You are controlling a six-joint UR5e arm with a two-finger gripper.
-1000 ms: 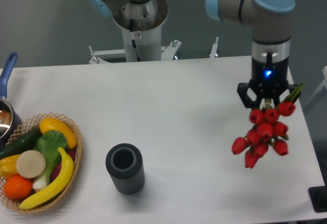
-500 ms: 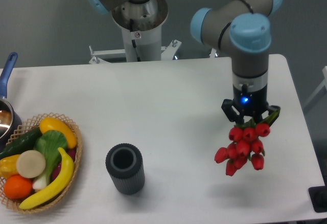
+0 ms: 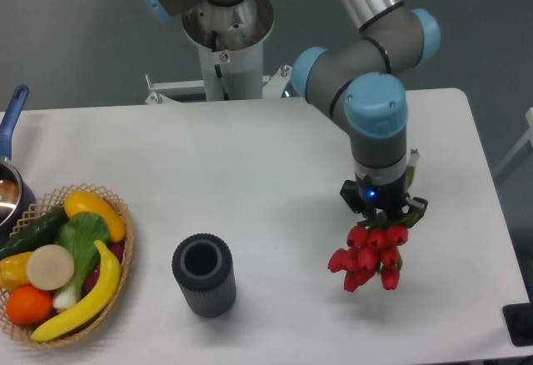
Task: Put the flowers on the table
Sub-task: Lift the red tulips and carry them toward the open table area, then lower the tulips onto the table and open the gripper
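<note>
— Red tulip heads, where are they?
— The flowers [image 3: 367, 257] hang in a cluster directly under the gripper [image 3: 382, 212], over the right part of the table [image 3: 275, 157]. Whether the blooms touch the white surface, I cannot tell.
— And the claw?
— Its 2 fingers are clamped on the stems, pointing down at a slight tilt; a blue light glows on the wrist.
— What else is on the tabletop?
— 1 dark ribbed cylinder [image 3: 204, 274] stands upright, open at the top, well left of the flowers. A wicker basket [image 3: 123, 265] of fruit and vegetables sits at the left edge, with a blue-handled pot [image 3: 10, 161] just behind it.
</note>
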